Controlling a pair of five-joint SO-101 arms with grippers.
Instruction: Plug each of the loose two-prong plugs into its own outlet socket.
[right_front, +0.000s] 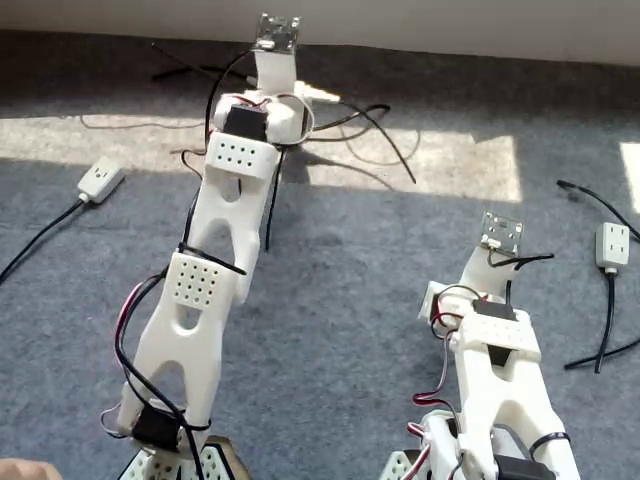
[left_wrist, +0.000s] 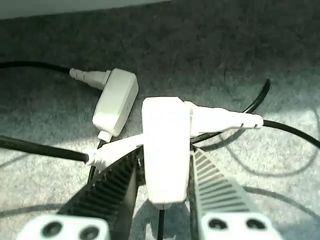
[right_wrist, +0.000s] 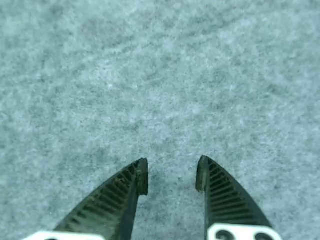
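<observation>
The left end effector (left_wrist: 165, 156), out at twelve o'clock on the grey carpet (right_front: 350, 280), is clamped on a white outlet block with a plug in its side. A second such block lies just beside it. The right end effector (right_wrist: 172, 176) hangs parted, holding nothing. An outlet (right_front: 100, 180) lies at nine o'clock, another at three.

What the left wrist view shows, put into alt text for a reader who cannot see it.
The left gripper holds a white outlet block with a plug in its side between its two black ribbed fingers, the plug's cord leading off to one side. Just beyond it a second white outlet block lies on grey carpet among black cables.
</observation>
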